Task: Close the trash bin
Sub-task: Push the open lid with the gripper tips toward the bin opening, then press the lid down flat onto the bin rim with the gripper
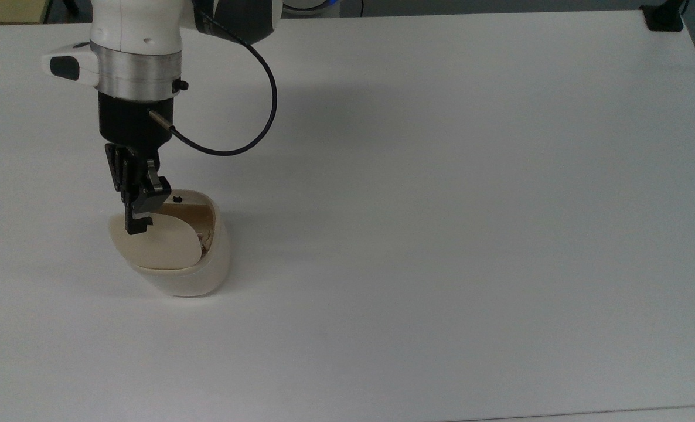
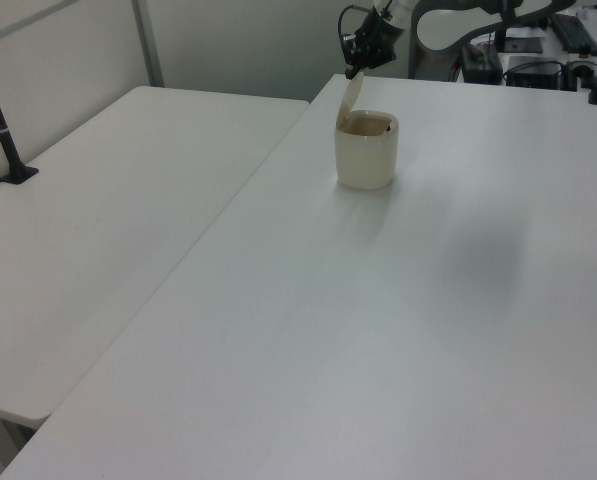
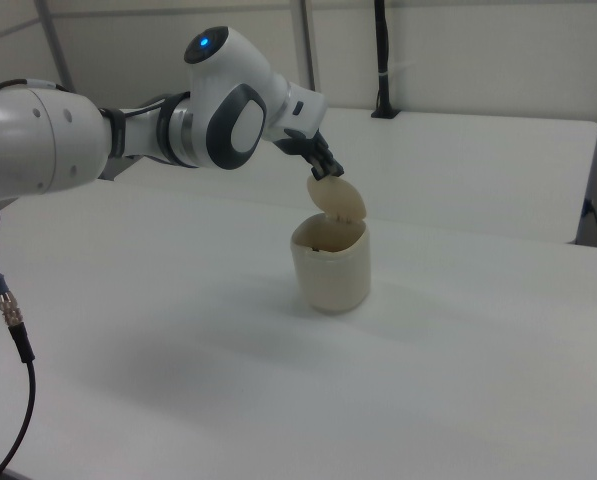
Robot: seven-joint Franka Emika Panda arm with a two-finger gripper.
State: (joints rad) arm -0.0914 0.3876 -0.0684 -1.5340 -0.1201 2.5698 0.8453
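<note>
Top view, left to right: the black two-finger gripper (image 1: 136,225) is seen at the raised lid's (image 1: 159,243) upper edge, w/ the small cream plastic trash bin (image 1: 192,275) just right of it, on the white table (image 1: 441,205) near the top view's left side — rest of the tabletop lies to the right. The gripper's fingers look pressed close together at the lid's free edge; whether the rim is actually pinched can't be told. In the right view the lid (image 3: 338,196) stands nearly upright, hinged at the bin's (image 3: 331,265) back rim, so the bin is not yet closed.

Handling, as judged: thin, light, stiff plastic — probably slippery, and the bin could be tipped or slid by a hard sideways shove. Contact is best made on the lid's free edge, opposite the hinge, and pressed down over the opening.
</note>
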